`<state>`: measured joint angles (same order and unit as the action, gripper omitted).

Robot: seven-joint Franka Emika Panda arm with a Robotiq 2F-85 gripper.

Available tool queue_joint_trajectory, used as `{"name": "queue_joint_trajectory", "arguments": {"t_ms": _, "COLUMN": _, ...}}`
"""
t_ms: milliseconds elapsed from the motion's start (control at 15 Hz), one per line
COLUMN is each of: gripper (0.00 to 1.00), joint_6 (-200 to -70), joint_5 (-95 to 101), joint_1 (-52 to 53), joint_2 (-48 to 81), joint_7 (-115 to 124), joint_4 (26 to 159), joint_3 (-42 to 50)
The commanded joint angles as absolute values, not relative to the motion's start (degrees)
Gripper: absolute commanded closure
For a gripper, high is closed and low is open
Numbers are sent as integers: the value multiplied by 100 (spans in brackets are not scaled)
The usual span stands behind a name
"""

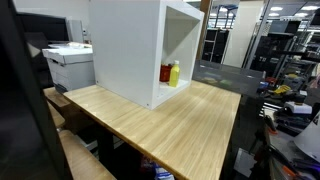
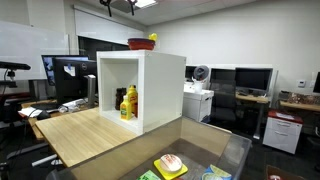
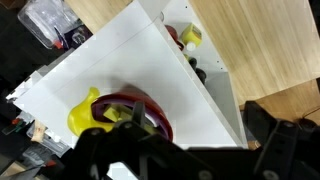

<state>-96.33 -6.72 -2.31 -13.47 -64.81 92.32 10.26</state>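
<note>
A white open-fronted cabinet (image 1: 125, 50) (image 2: 165, 85) (image 3: 150, 60) stands on a wooden table (image 1: 170, 125). On its top sits a red bowl (image 2: 140, 44) (image 3: 152, 112) with a yellow object (image 2: 152, 38) (image 3: 84, 116) at its rim. Inside the cabinet are a yellow bottle (image 1: 175, 73) (image 2: 131, 100) and a dark one (image 1: 166, 73). My gripper (image 3: 190, 152) hangs high above the cabinet top, open and holding nothing, with the bowl just under its left finger. In an exterior view the gripper (image 2: 120, 5) shows only at the top edge.
A storage box (image 1: 68, 60) stands beyond the table's far end. Monitors (image 2: 60, 75) sit behind the table. A clear bin (image 2: 200, 160) with colourful items is in the foreground. Office shelving and desks surround the table.
</note>
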Motion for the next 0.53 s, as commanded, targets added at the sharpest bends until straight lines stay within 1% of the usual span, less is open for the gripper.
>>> {"name": "queue_joint_trajectory", "arguments": {"t_ms": 0, "gripper": 0, "joint_6": -9722, "joint_5": -488, "joint_1": -296, "joint_2": -1781, "joint_7": -6365, "joint_4": 9710, "joint_3": 983}}
{"name": "queue_joint_trajectory", "arguments": {"t_ms": 467, "gripper": 0, "joint_6": -9812, "joint_5": -224, "joint_1": -347, "joint_2": -2071, "joint_7": -5946, "joint_4": 10160, "joint_3": 989}}
